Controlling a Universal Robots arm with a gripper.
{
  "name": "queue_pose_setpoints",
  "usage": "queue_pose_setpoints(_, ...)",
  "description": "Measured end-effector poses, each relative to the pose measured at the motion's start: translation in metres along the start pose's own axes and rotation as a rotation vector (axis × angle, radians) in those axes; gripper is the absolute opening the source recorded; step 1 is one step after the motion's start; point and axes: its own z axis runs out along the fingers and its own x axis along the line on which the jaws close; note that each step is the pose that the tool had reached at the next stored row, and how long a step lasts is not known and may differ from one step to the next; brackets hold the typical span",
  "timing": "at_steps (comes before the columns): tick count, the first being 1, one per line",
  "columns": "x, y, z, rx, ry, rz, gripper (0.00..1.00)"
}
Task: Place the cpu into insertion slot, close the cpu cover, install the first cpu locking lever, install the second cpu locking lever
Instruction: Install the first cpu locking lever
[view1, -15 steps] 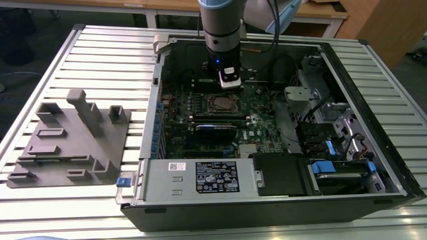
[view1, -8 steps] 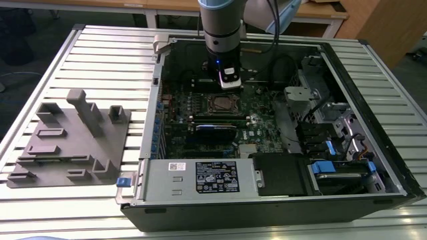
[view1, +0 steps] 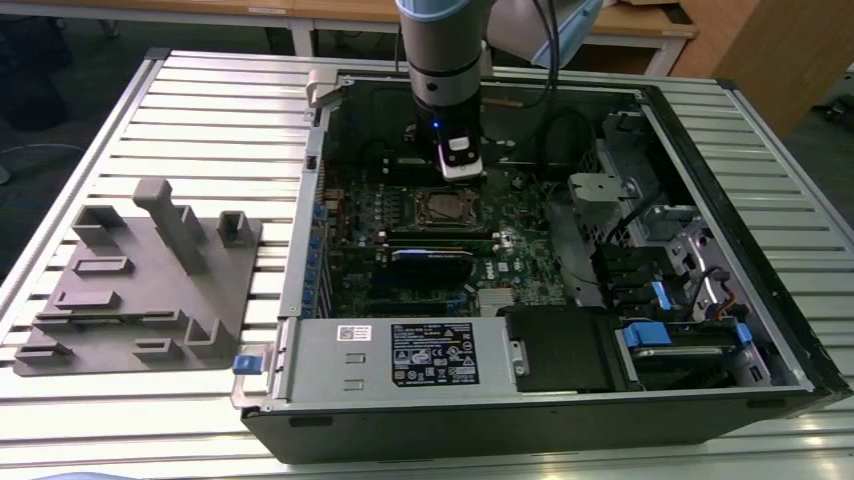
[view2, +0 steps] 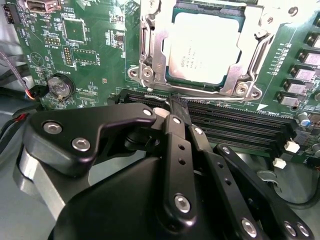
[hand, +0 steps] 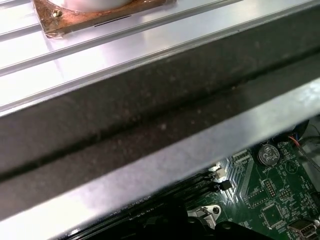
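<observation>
On the exterior view's left, a grey fixture block (view1: 140, 280) with upright posts and recesses lies on the slatted metal table (view1: 214, 110), just beside the open computer case (view1: 534, 250). Inside the case the green motherboard (view1: 400, 240) lies flat, with a blue-edged card (view1: 430, 258) standing near its middle and a labelled power supply (view1: 400, 355) along the near wall.

The cpu (view2: 202, 47) is a flat square chip with a pale, dull silver top bearing faint print. It sits down in the insertion slot (view1: 447, 208), level with the board. Around it lies the cpu cover (view2: 150, 50), a thin silver-grey metal frame whose cut-out shows the chip's top; screw heads mark its corners. In the second wrist view a thin metal lever (view2: 215, 96) runs along the socket's edge that faces the memory slots (view2: 235, 127).

The gripper (view2: 172, 112) hangs on the arm (view1: 441, 50) above the board, at the far side of the socket in the exterior view. In the second wrist view its black linkage bars run forward and the fingers (view2: 175, 117) meet closed, holding nothing, with their tips over the memory slots just beside the socket's edge. The cpu lies beyond the tips, apart from them. A coin cell (view2: 60, 86) sits on the board off to the side.
</observation>
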Motion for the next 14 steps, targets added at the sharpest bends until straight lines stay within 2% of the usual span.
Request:
queue_pose_setpoints(3,0.0,-0.0002,0.0007,0.0001,-0.0001,0.0,0.11)
queue_pose_setpoints(11,0.0004,0.0,0.0022,-0.0022,-0.006,-0.001,0.11)
queue_pose_setpoints(14,0.0007,0.0006,0.0024,0.0001,-0.0084,-0.002,0.11)
